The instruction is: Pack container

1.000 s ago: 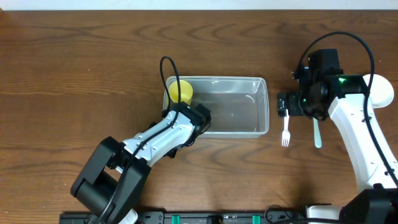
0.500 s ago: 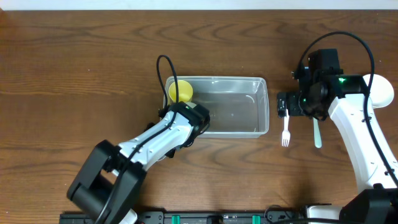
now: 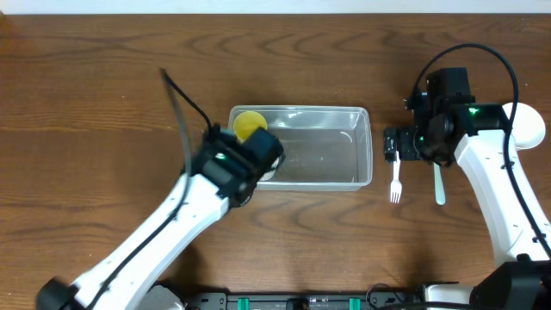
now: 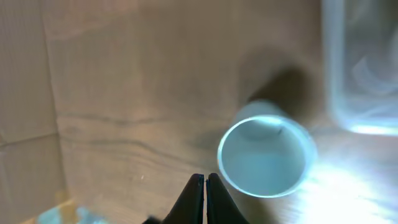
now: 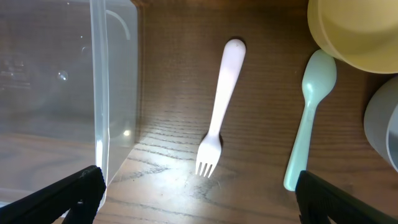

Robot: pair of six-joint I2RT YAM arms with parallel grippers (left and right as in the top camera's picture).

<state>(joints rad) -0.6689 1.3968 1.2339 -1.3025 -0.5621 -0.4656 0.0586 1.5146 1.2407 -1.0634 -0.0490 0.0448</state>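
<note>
Packing is partly done. The container [image 3: 327, 153] is sitting mid-frame overhead, with a yellow cup [image 3: 250, 124] in its upper-left corner. The left gripper [image 4: 204, 186] is pinched together, empty, hovering above a pale cup [image 4: 266, 155]. The right gripper [image 5: 198, 199] is gaping wide, empty, hanging over the fork [image 5: 219, 106]. Likely next: descending and closing on the fork's handle.

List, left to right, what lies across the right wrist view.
clear rectangular plastic container → white plastic fork → mint green plastic spoon → pale round bowl at the right edge
</note>
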